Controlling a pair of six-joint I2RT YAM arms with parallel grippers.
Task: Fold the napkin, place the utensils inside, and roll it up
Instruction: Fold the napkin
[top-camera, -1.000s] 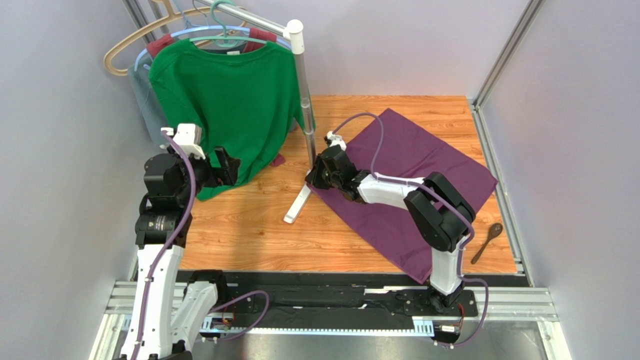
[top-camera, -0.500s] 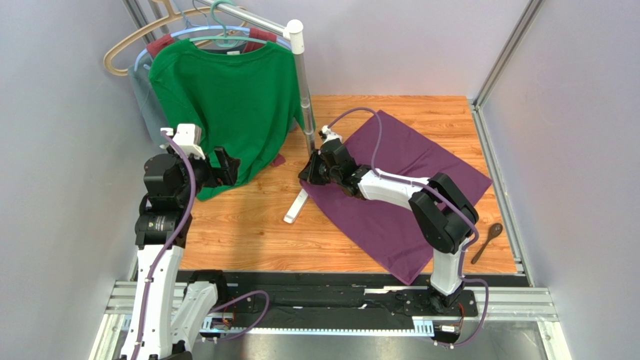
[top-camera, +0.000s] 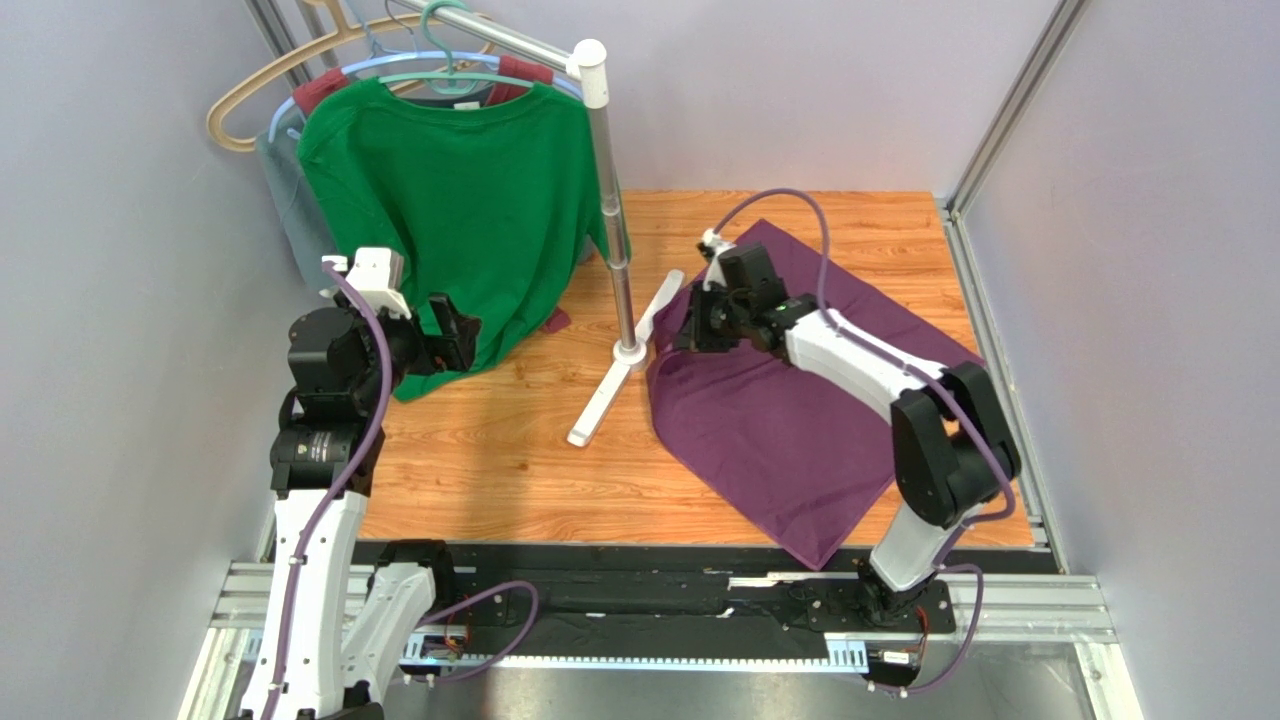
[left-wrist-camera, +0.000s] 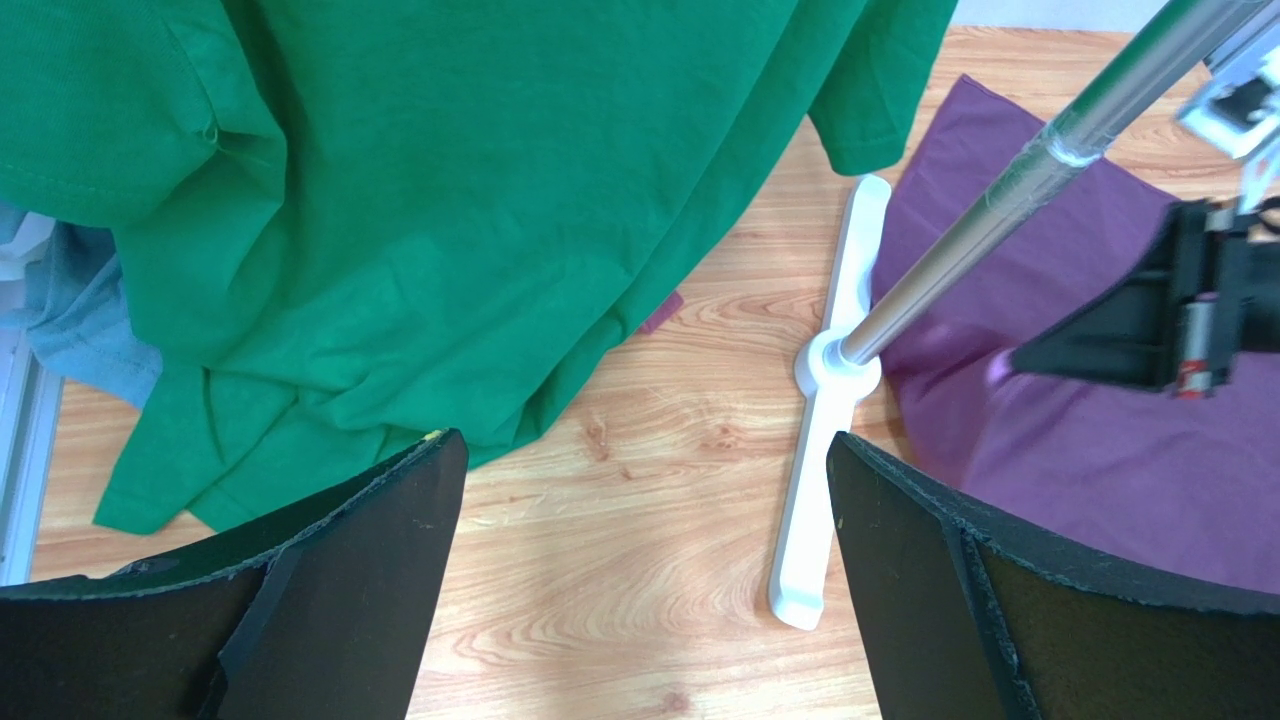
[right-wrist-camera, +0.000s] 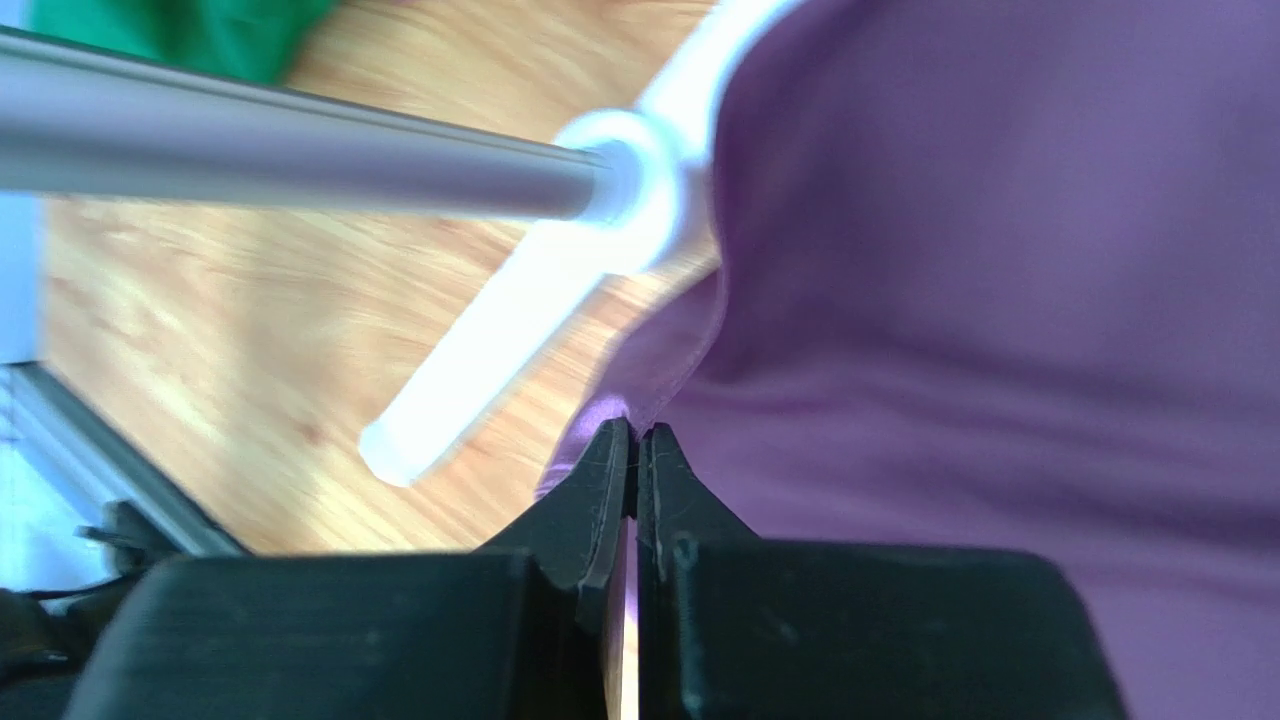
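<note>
Your napkin (top-camera: 812, 420), thin matte purple cloth, lies as a slanted square on the right half of the wooden table (top-camera: 481, 465), rippled near its left corner. Your right hand (top-camera: 688, 336) is pinched shut on that left edge. Since a second ago it has swung back and right, dragging the corner off the white cross foot (top-camera: 613, 387) of the metal pole (top-camera: 607, 180); the foot now lies just beside the cloth. Your left hand (top-camera: 451, 333) hangs wide apart and empty near the green shirt (top-camera: 451, 180). Bare wood lies open in front of the foot; the napkin's near corner reaches the table's front edge.
</note>
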